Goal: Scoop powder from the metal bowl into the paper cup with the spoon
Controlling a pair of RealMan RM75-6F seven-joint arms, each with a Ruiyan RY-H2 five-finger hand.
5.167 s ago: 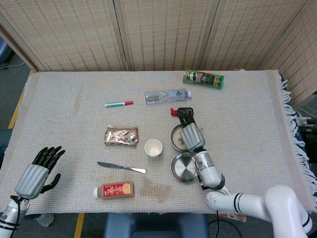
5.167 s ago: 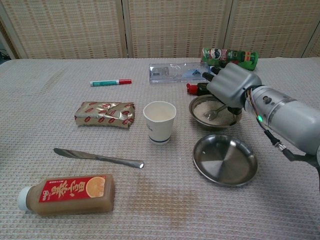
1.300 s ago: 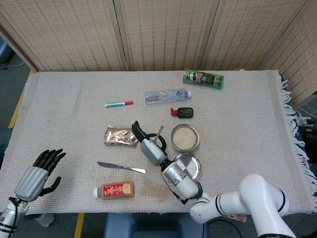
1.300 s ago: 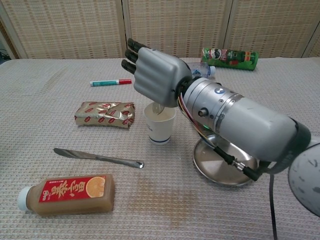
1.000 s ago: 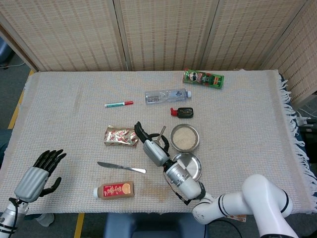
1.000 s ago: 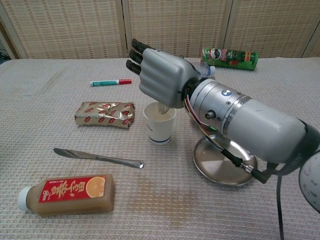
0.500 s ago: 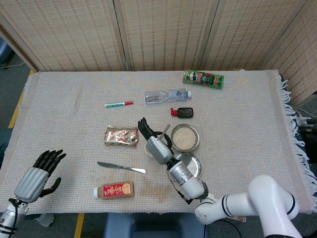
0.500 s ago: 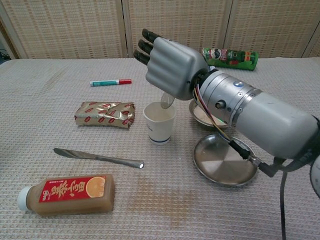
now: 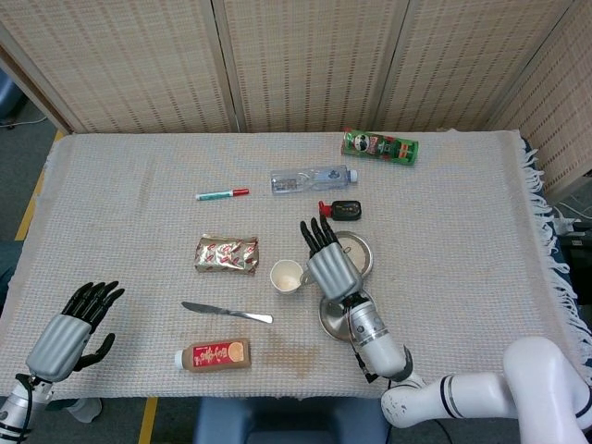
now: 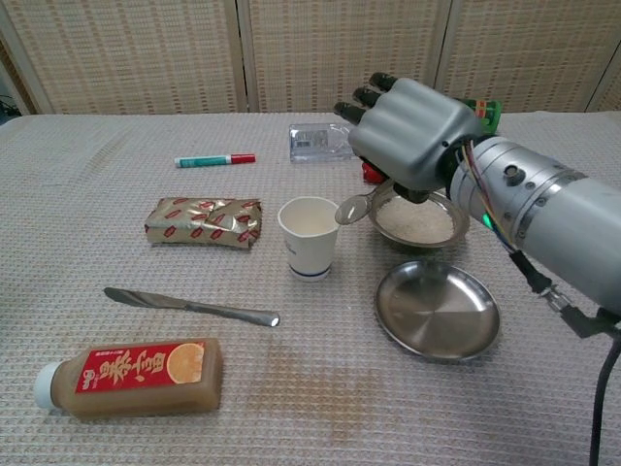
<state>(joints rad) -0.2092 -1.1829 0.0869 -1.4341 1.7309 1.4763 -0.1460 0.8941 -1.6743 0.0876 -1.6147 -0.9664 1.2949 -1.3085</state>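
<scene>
The white paper cup stands upright at the table's middle. Right of it sits the metal bowl with pale powder in it. My right hand hovers over the bowl's left rim and holds the spoon. The spoon's bowl hangs between the cup's rim and the metal bowl; the handle is hidden inside the hand. My left hand hovers at the table's near left corner, fingers apart, holding nothing.
An empty metal dish lies in front of the bowl. A knife, a juice bottle and a snack packet lie left of the cup. Farther back are a marker, a water bottle and a green can.
My right hand has swung right with the spoon, from above the paper cup to above the metal bowl's left rim. The left hand has stayed put.
</scene>
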